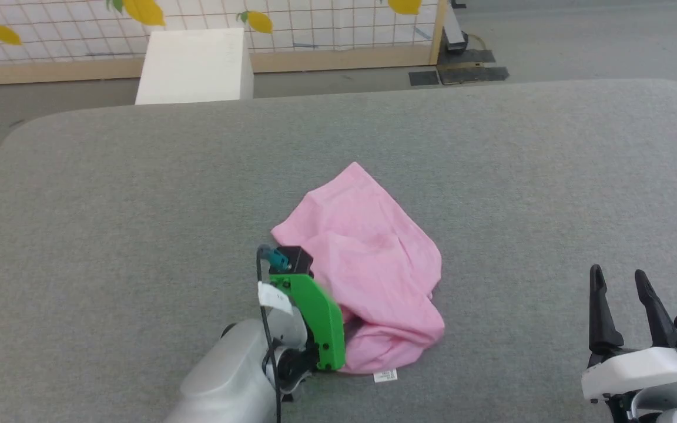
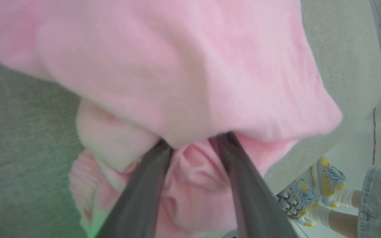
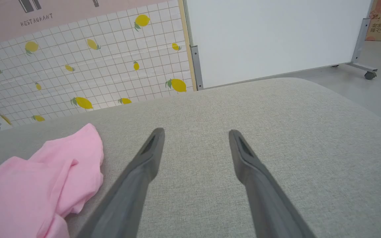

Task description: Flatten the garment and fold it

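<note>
Covering most of the head view, what is that grey surface?

A cloth-covered bench (image 1: 138, 205) with rounded corners. It carries the garment.

And where is the garment?

The light pink shorts (image 1: 368, 258) lie crumpled in a heap near the middle of the bench, toward its near side, not flattened. The right wrist view shows them off to its lower left.

What about the left pincer (image 2: 195, 143)?

It is at the near left side of the heap, below a green bracket (image 1: 315, 317). In its wrist view the two dark fingers (image 2: 144, 191) stand apart, with pink cloth bunched between them. A fold lies over their tips, so I cannot tell whether they pinch anything.

The right pincer (image 1: 619, 273)?

Spread wide and holding nothing, over bare bench, well apart from the shorts.

Anything smaller?

A small white label (image 1: 385, 376) sticks out at the heap's near edge, flat on the bench.
</note>
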Motion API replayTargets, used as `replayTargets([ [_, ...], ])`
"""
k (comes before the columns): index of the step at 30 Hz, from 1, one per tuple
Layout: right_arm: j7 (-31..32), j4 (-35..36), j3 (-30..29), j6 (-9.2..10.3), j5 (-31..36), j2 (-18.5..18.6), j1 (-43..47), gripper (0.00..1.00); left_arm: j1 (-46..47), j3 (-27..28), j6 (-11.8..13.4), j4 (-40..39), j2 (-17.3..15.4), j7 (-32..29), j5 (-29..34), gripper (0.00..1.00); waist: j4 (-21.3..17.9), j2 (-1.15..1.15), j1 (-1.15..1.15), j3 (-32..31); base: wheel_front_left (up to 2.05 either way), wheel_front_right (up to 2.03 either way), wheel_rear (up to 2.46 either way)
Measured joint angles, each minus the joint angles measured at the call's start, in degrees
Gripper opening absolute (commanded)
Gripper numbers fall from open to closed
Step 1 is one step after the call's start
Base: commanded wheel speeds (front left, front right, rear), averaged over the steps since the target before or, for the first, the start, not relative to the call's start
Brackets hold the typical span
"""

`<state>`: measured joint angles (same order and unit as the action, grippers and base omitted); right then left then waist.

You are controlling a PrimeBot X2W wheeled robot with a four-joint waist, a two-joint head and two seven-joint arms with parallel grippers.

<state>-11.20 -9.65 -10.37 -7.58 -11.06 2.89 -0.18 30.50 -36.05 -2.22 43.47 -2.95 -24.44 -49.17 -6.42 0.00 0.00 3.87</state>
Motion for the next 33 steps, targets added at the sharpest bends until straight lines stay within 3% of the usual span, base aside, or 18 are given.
replayTargets([
  [7, -0.16, -0.09, -0.36, 0.0, -0.14, -0.03, 0.0, 1.0, 1.82, 6.77, -0.21, -11.33, -0.58, -4.1, -8.17, 1.0, 2.97, 0.0, 0.0, -1.75, 0.0, 0.0, 0.0],
  [8, -0.18, -0.12, -0.82, 0.01, -0.26, -0.01, -0.01, 1.0, 3.58, 12.01, 0.65, -18.05, -1.91, -1.59, -11.02, 1.0, 4.5, 0.0, 0.0, -2.52, 0.0, 0.0, 0.0],
  [12, -0.16, -0.18, -0.58, 0.01, -0.45, -0.02, -0.09, 1.0, 4.39, 17.8, 2.33, -24.59, -6.7, 7.49, -8.65, 1.0, 6.47, 0.0, 0.0, -3.29, 0.0, 0.0, 0.0],
  [17, -0.15, -0.33, -0.1, 0.0, -0.43, -0.03, -1.12, 1.0, -0.13, 20.33, 4.19, -28.66, -13.08, 22.64, 1.82, 1.0, 8.03, 0.0, 0.0, -3.51, 0.0, 0.0, 0.0],
  [20, -0.16, -0.48, 0.15, 0.0, -0.3, -0.04, -1.65, 1.0, -5.39, 20.43, 4.88, -30.22, -15.02, 31.25, 7.01, 1.0, 8.3, 0.0, 0.0, -3.22, 0.0, 0.0, 0.0],
  [24, -0.11, -0.69, 0.49, 0.0, 0.12, -0.03, -2.12, 1.0, -12.59, 20.58, 6.58, -32.9, -15.13, 38.07, 12.25, 1.0, 8.28, 0.0, 0.0, -2.78, 0.0, 0.0, 0.0],
  [27, 0.19, -0.82, 0.65, 0.0, 0.34, -0.03, -2.77, 1.0, -17.83, 21.99, 8.21, -35.48, -13.93, 38.97, 14.12, 1.0, 8.12, 0.0, 0.0, -2.07, 0.0, 0.0, 0.0],
  [33, 4.55, -2.15, 0.77, 0.01, -0.34, -0.02, -6.59, 1.0, -25.18, 24.28, 8.92, -39.61, -9.93, 39.18, 17.96, 1.0, 8.0, 0.0, 0.0, -0.05, 0.0, 0.0, 0.0],
])
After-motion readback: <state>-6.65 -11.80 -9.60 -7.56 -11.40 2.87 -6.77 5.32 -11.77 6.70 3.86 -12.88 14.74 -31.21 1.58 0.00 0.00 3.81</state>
